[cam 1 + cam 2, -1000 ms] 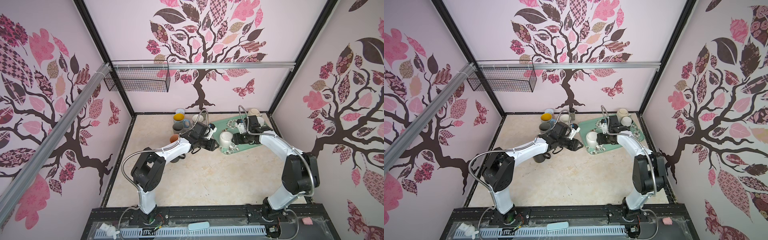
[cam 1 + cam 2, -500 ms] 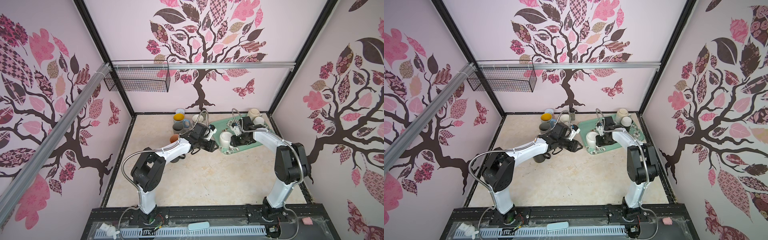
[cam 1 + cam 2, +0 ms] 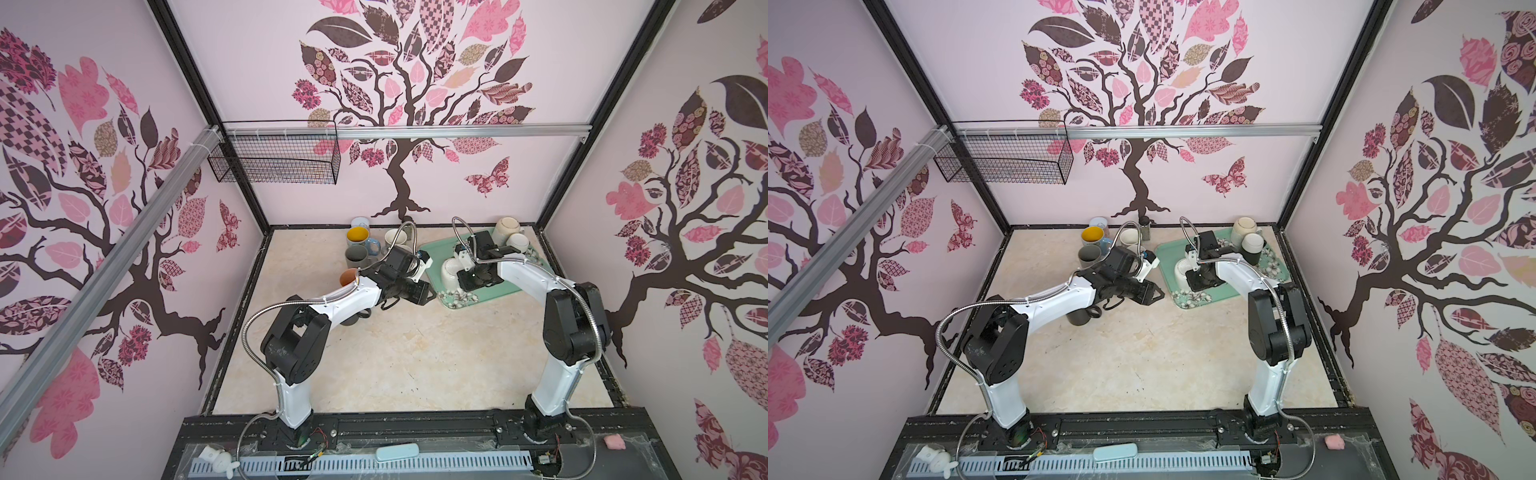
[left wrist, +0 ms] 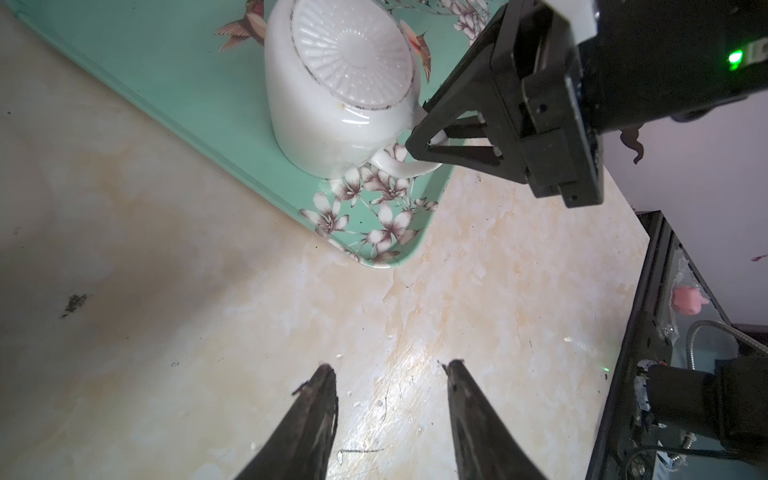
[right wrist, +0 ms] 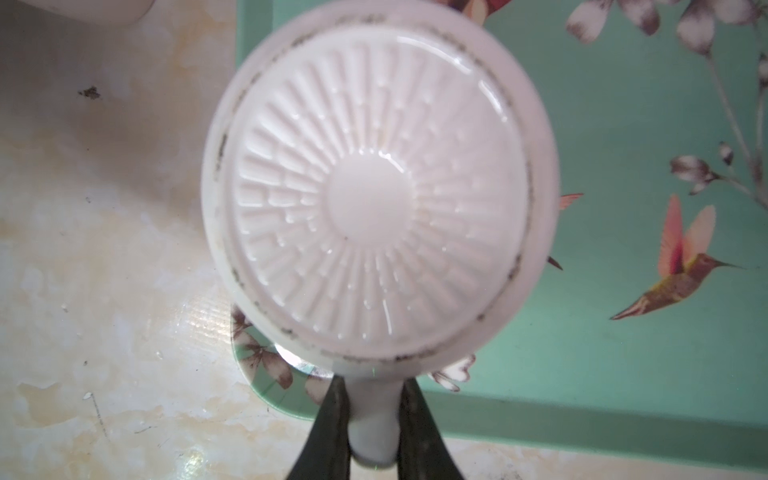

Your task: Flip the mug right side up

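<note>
R gripper (image 5: 372, 384) pinches handle (image 5: 372, 436) of inverted mug (image 5: 374, 195) just ahead, should lift clear before rolling wrist; L gripper (image 4: 388, 368) open.

no legible text or markings

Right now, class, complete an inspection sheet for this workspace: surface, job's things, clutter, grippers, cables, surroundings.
Surface: beige marbled tabletop, a few dark specks.
Job's things: white mug upside down on the green floral tray, ribbed base up.
Clutter: several mugs grouped at back left; two pale cups at the tray's far corner.
Grippers: right gripper fingers closed on the mug's handle; left gripper open, empty, above the tabletop.
Cables: metal conduit loops along each arm.
Surroundings: tree-decal walls, wire basket on a rail.
</note>
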`<move>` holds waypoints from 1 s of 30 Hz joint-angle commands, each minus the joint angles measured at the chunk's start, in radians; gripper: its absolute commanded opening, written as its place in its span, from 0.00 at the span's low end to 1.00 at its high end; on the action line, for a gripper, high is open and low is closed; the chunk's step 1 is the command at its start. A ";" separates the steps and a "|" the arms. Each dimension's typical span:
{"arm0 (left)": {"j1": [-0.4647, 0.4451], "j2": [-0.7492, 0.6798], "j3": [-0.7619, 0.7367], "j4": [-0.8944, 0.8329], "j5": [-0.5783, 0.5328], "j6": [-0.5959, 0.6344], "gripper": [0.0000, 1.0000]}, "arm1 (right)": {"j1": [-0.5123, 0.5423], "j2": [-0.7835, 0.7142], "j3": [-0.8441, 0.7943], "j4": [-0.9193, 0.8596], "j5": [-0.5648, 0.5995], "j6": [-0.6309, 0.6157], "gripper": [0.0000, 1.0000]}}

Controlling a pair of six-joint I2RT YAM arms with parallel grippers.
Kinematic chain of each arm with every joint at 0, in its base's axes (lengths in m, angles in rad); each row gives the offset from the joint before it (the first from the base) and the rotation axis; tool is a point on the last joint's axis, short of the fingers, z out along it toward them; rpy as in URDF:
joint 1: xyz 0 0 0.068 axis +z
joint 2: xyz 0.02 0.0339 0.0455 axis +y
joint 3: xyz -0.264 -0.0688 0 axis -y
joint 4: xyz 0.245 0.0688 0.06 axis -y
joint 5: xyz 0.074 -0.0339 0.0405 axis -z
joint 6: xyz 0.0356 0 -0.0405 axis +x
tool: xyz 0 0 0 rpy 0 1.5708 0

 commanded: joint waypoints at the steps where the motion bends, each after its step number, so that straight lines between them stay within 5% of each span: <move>1: 0.010 -0.062 -0.048 0.038 -0.025 -0.004 0.46 | 0.014 -0.016 -0.005 0.011 0.062 -0.039 0.00; 20: 0.090 -0.349 -0.267 0.219 -0.177 -0.065 0.51 | 0.016 -0.388 -0.348 0.605 -0.084 0.257 0.00; 30: 0.092 -0.371 -0.334 0.333 -0.096 -0.207 0.54 | 0.013 -0.427 -0.418 0.751 -0.139 0.408 0.00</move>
